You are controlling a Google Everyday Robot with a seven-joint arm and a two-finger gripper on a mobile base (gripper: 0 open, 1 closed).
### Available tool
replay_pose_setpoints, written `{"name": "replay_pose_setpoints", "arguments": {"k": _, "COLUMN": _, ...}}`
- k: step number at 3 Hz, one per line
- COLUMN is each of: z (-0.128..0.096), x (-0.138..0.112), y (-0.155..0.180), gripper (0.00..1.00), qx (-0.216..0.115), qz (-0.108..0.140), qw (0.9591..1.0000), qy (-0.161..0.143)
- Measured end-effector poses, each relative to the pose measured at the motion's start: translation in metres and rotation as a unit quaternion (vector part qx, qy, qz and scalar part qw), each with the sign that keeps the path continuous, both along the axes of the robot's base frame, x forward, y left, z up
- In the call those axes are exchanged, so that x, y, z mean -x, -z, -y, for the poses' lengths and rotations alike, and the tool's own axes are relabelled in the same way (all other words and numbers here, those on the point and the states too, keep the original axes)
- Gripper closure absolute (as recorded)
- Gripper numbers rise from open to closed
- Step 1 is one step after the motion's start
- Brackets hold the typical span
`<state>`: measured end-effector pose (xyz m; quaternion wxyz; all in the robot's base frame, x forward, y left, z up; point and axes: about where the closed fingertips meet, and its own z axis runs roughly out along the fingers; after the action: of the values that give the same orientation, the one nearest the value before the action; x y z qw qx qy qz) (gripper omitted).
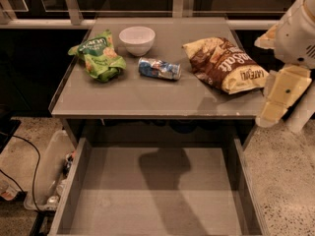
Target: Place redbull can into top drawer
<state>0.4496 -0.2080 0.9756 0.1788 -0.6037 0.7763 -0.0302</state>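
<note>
The redbull can (159, 69) is blue and silver and lies on its side in the middle of the grey tabletop (147, 100). Under the table's front edge the top drawer (157, 200) is pulled out, its flat grey bottom bare except for a shadow. My gripper (281, 117) hangs on the white arm at the right edge of the view, beside the table's right front corner. It is to the right of the can, apart from it, and holds nothing.
A green snack bag (98, 57) and a white bowl (137, 39) lie left of the can. A brown and yellow chip bag (226, 65) lies to its right, near my gripper. A clear bin (44, 176) and cables sit on the floor at the left.
</note>
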Motion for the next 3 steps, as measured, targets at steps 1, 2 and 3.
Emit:
{"name": "replay_pose_setpoints", "arguments": {"k": 1, "z": -0.018, "x": -0.024, "y": 0.0, "gripper": 0.0, "qx": -0.042, "qz": 0.034, "qw": 0.9983, "qy": -0.023}}
{"name": "replay_pose_setpoints", "arguments": {"k": 2, "z": -0.041, "x": -0.053, "y": -0.009, "gripper": 0.0, "qx": -0.096, "qz": 0.083, "qw": 0.9902, "qy": -0.057}}
{"name": "replay_pose_setpoints", "arguments": {"k": 3, "z": -0.075, "x": -0.083, "y": -0.018, "gripper": 0.0, "qx": -0.163, "qz": 0.12, "qw": 0.9755, "qy": -0.087}}
